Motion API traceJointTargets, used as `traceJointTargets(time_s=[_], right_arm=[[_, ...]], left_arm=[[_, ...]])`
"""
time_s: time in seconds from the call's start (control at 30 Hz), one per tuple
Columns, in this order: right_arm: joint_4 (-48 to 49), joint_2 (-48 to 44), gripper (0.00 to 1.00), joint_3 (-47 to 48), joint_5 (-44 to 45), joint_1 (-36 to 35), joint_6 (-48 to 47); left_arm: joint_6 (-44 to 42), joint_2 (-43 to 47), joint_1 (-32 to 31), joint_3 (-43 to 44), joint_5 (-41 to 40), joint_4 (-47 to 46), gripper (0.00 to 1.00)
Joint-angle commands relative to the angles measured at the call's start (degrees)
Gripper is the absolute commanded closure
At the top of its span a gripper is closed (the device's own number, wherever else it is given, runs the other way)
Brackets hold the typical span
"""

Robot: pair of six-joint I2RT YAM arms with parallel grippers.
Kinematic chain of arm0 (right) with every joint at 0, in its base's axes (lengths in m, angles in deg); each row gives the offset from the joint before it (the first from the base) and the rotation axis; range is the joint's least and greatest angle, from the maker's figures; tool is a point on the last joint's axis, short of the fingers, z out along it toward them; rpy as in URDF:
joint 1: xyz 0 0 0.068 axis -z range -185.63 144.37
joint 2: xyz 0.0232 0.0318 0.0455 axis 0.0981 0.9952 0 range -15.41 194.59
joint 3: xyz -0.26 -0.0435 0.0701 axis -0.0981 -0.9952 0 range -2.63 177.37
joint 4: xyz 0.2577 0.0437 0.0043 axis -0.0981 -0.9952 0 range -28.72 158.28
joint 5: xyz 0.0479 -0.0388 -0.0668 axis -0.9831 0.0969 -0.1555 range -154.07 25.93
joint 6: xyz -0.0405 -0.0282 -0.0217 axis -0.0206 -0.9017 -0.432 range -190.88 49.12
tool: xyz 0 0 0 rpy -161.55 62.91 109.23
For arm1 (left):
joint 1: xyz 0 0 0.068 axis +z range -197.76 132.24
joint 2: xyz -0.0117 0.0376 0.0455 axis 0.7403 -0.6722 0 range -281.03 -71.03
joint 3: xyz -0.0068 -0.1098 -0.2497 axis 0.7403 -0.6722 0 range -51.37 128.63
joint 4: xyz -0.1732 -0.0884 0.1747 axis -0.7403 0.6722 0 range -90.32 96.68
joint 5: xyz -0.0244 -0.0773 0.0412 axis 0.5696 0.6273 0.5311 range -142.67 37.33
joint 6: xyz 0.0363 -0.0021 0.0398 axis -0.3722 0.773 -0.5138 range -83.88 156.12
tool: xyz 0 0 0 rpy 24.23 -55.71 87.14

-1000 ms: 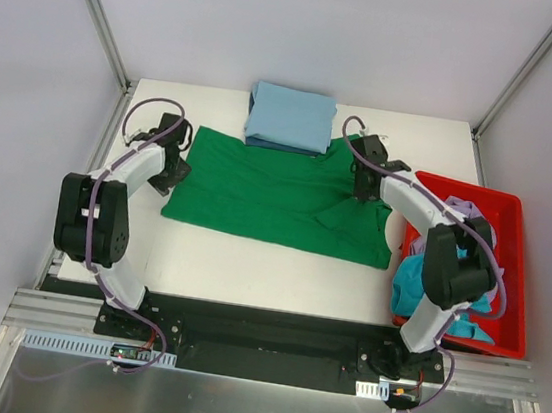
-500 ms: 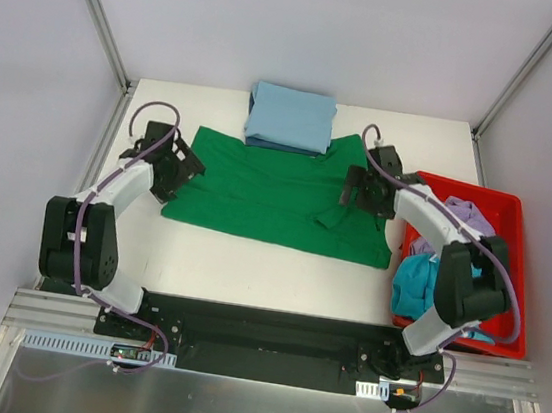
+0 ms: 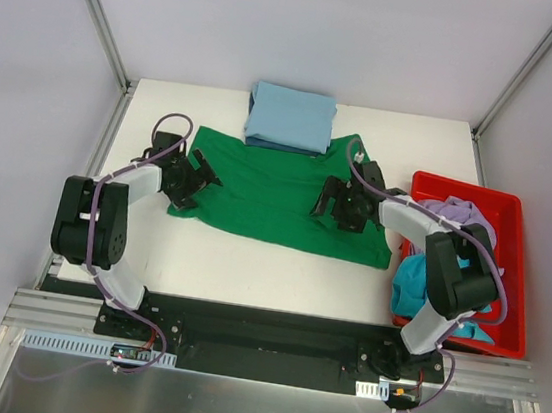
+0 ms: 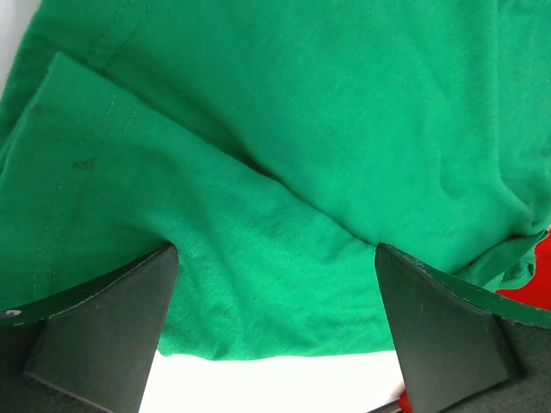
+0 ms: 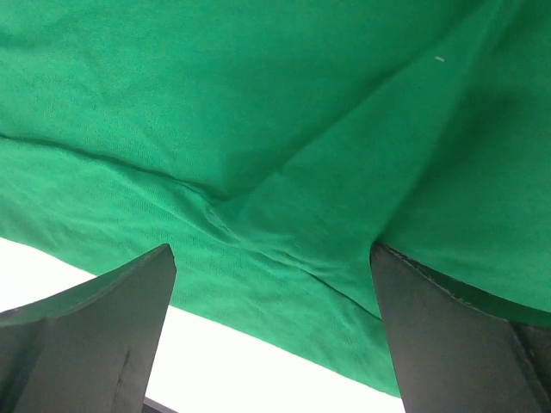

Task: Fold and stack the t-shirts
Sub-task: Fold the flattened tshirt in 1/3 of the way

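At the left edge of the white table, the left gripper sits low over the hem end of the dark green t-shirt, which lies spread across the middle of the table. In the left wrist view we see its fingers spread wide with a doubled flap of green cloth between them. Nothing is clamped. If it closes here we judge it may catch only the top layer, and the hem would then trail loose when lifted.

Behind the green shirt's far side lies the folded light blue t-shirt. The two look to be touching or just overlapping, though we cannot be sure from above. A hard pull on the green cloth could drag that finished fold askew.

Farther right, the right gripper hovers over the shirt's rumpled right part. Its jaws are also wide open and hold nothing, and creased fabric runs between its fingers. A pinch on those creases could lock a wrinkle into the fold. If one arm grips deeper than the other, the fold line would probably run crooked.

At the far right, the red tub holds a lilac shirt and a teal shirt, both unfolded. The green shirt's corner lies near the tub wall and could snag there.
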Motion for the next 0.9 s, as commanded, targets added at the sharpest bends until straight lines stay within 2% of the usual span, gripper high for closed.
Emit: traceJointTargets(time_s=[0.0, 0.33, 0.43, 0.5, 0.63, 0.73, 0.87], right_arm=[[2.76, 2.63, 0.04, 5.58, 0.41, -1.56, 1.61], [0.39, 16.16, 0.04, 25.34, 0.51, -1.92, 0.2], [-3.64, 15.56, 0.04, 28.44, 3.04, -2.09, -0.67], [-4.97, 11.97, 0.04, 25.21, 6.38, -2.27, -1.47], [-6.81, 1.95, 0.04, 11.86, 12.08, -2.27, -0.68], [-6.99, -3.68, 0.04, 3.07, 10.97, -2.36, -0.24], [-6.64, -6.86, 0.04, -4.42, 7.98, -2.27, -0.85]], left_arm=[[-0.44, -3.02, 0.08, -0.63, -0.14, -0.28, 0.01], [1.41, 4.18, 0.88, -2.39, -13.49, 6.13, 0.01], [1.24, 6.47, 0.88, -2.92, -15.26, 7.01, 0.01], [1.15, 7.35, 0.88, -3.27, -15.52, 7.36, 0.01], [1.32, 6.13, 0.88, -2.92, -13.95, 7.36, 0.01], [1.76, 4.28, 0.88, -2.66, -10.96, 7.36, 0.01], [3.17, 5.41, 0.96, -4.76, -10.08, 7.36, 0.01]])
